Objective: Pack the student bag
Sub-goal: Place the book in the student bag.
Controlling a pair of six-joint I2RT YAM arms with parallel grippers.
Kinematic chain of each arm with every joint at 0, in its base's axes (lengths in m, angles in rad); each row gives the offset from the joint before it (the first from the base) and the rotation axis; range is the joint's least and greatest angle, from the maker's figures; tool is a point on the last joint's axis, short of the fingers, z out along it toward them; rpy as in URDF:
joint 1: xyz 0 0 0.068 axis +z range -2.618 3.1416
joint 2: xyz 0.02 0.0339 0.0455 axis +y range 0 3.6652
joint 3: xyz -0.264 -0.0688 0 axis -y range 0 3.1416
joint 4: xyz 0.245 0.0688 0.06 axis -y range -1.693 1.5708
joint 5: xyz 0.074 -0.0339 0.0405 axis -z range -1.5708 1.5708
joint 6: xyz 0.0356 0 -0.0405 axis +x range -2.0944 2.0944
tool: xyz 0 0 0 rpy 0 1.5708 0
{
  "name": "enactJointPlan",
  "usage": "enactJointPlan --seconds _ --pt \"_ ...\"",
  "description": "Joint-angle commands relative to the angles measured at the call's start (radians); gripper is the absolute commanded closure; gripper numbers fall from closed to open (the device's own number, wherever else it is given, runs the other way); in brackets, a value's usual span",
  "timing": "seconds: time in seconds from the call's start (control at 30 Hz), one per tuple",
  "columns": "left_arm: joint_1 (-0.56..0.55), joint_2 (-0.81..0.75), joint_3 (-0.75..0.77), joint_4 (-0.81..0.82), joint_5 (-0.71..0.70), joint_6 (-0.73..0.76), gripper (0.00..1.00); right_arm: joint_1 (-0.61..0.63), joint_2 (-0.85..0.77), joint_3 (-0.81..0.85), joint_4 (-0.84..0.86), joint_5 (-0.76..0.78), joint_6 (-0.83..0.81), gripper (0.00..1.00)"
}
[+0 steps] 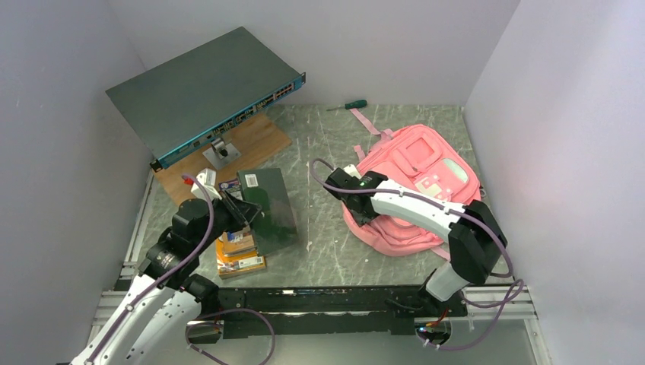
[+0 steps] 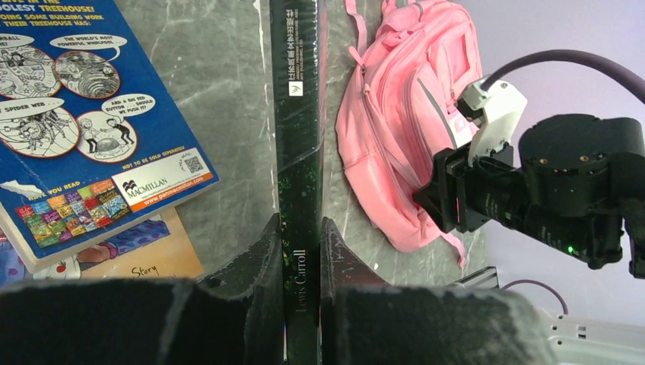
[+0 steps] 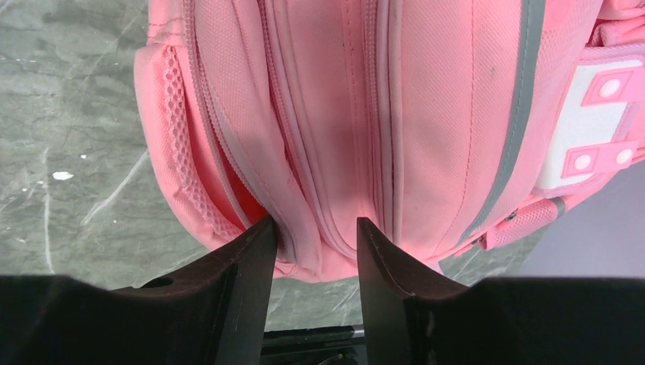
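The student bag (image 1: 414,182), a pink backpack, lies flat on the right half of the grey marbled table (image 1: 327,243), its straps trailing toward the back wall; at its near-left edge we see the right gripper (image 3: 312,247) with jaws parted astride a zipped fold of the bag's side, though we cannot tell whether they pinch the fabric. To the left, well apart from the bag, the left gripper (image 2: 302,232) is clamped on the spine of a dark green book (image 2: 297,114) marked Lewis Carroll, held on edge; just beside it sits a stack of books (image 1: 239,255), a blue Macmillan paperback (image 2: 84,114) on top. Behind, a network switch (image 1: 205,91) leans over a wooden board (image 1: 251,144); a green-handled screwdriver (image 1: 348,105) lies near the back wall.
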Motion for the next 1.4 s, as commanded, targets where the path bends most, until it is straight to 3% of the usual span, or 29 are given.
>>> enactJointPlan --seconds 0.0,0.23,0.27,0.33,0.37,0.53,0.67,0.87,1.07,1.27,1.37 --pt "0.002 -0.006 0.059 0.112 0.051 0.021 1.00 0.002 0.021 0.004 0.026 0.053 -0.034 0.55" --pt "0.002 0.024 0.064 0.129 0.112 -0.005 1.00 0.022 0.051 -0.064 0.138 0.023 -0.069 0.54" --pt "0.003 0.028 0.061 0.136 0.118 -0.010 1.00 0.022 0.062 -0.071 0.143 0.050 -0.066 0.62" --pt "0.002 0.043 0.057 0.149 0.137 -0.020 1.00 0.022 0.080 -0.062 0.127 0.120 -0.041 0.98" --pt "0.002 0.053 0.055 0.155 0.151 -0.025 1.00 0.022 0.078 -0.049 0.110 0.149 -0.027 1.00" --pt "0.003 0.120 0.028 0.248 0.265 -0.096 1.00 0.021 -0.080 0.008 0.111 0.124 -0.040 1.00" --pt "0.003 0.193 -0.033 0.452 0.398 -0.192 1.00 -0.019 -0.231 0.062 0.140 0.016 -0.062 1.00" --pt "-0.042 0.373 0.007 0.713 0.552 -0.290 1.00 -0.132 -0.326 0.163 0.133 -0.167 -0.103 1.00" --pt "-0.167 0.509 0.054 0.795 0.477 -0.380 1.00 -0.233 -0.350 0.229 0.154 -0.289 -0.117 1.00" --pt "-0.234 0.681 0.102 0.893 0.419 -0.494 1.00 -0.251 -0.342 0.281 0.149 -0.356 -0.100 1.00" --pt "-0.283 0.740 0.107 0.918 0.306 -0.561 1.00 -0.265 -0.340 0.305 0.139 -0.379 -0.070 1.00"
